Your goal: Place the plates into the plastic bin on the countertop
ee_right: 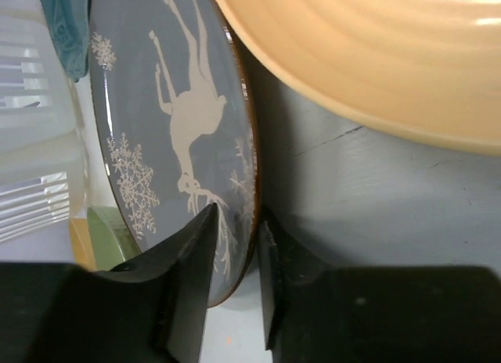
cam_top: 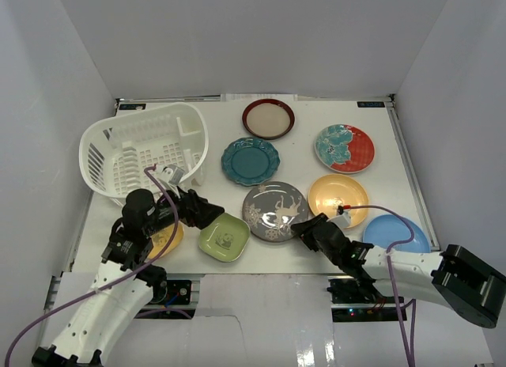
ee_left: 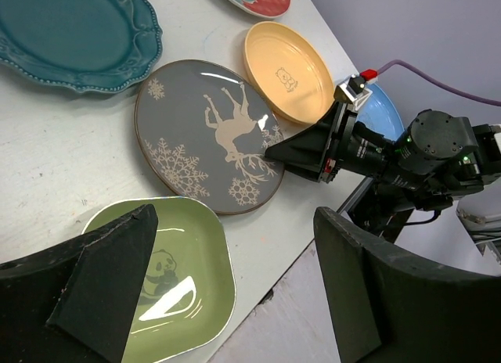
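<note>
Grey, with a white reindeer and snowflakes, one grey plate (cam_top: 274, 210) lies flat near the front of the white countertop (cam_top: 302, 166) as the right gripper (cam_top: 304, 228) pinches its near-right rim, one finger over the face and one under the edge. Just left of the grey plate, the left gripper (cam_top: 204, 211) hovers with jaws spread wide and holding nothing, above the green plate (cam_top: 224, 237) with its panda print. A yellow plate (cam_top: 168, 239) peeks from under the left arm, further left of the grey plate. Just right of the grey plate sits the orange-yellow plate (cam_top: 337, 194), its rim close to the grey one, and beyond that, toward the front right, the light blue plate (cam_top: 395, 232). Behind the grey plate lie the scalloped teal plate (cam_top: 251, 161), the red-rimmed cream plate (cam_top: 268, 118) and, to the back right, the teal-and-red plate (cam_top: 344, 148). The white plastic bin (cam_top: 93, 157) stands well to the back left of the grey plate.
</note>
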You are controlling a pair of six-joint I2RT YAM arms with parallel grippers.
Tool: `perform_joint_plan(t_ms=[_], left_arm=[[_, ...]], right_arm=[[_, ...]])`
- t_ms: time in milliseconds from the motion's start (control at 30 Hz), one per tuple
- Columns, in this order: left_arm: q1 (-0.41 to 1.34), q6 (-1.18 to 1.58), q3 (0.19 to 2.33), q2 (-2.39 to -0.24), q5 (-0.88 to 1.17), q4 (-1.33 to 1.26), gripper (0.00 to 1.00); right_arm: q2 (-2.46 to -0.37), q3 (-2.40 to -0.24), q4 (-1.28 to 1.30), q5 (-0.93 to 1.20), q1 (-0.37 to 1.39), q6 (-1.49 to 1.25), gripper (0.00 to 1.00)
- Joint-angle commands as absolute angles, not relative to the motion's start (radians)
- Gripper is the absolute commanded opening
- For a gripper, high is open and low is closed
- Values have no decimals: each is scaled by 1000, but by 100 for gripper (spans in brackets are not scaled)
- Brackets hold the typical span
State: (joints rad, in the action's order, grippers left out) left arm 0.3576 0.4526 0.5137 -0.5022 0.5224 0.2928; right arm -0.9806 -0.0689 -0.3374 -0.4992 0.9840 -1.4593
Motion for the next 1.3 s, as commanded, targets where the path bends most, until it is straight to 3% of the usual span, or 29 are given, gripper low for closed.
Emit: perform_joint_plan(t_ms=[0, 67, 133, 233, 367, 467, 833, 933, 1067, 1267], left_arm=[[362, 443, 551, -517, 511, 299, 91], [362, 445, 548, -525, 514, 296, 92], [362, 445, 548, -546, 523, 296, 93], [362, 445, 549, -580, 532, 293, 93], [364, 457, 563, -633, 563, 291, 93], [365, 482, 584, -701, 612, 293, 93], [373, 512, 652, -865, 592, 261, 91], [376, 529, 637, -890, 588, 206, 91], [376, 555, 627, -934, 595, 109, 91], [380, 583, 621, -989, 604, 9, 82]], right_arm=[[-1032, 49, -409, -558, 991, -1512, 31], [-1019, 61, -407, -557, 991, -1497, 16], [-942, 17, -256, -551, 1003, -1470, 9], [-760, -78, -16, -643, 1051, -1428, 8], [-467, -142, 44, -672, 1055, -1216, 8], [-405, -230, 49, -658, 1055, -1126, 8], [-570, -558, -46, -511, 999, -850, 8], [-604, -555, -128, -324, 887, -888, 8], [-659, -485, -305, 81, 707, -1018, 8], [-724, -442, -468, 221, 652, -1098, 8]])
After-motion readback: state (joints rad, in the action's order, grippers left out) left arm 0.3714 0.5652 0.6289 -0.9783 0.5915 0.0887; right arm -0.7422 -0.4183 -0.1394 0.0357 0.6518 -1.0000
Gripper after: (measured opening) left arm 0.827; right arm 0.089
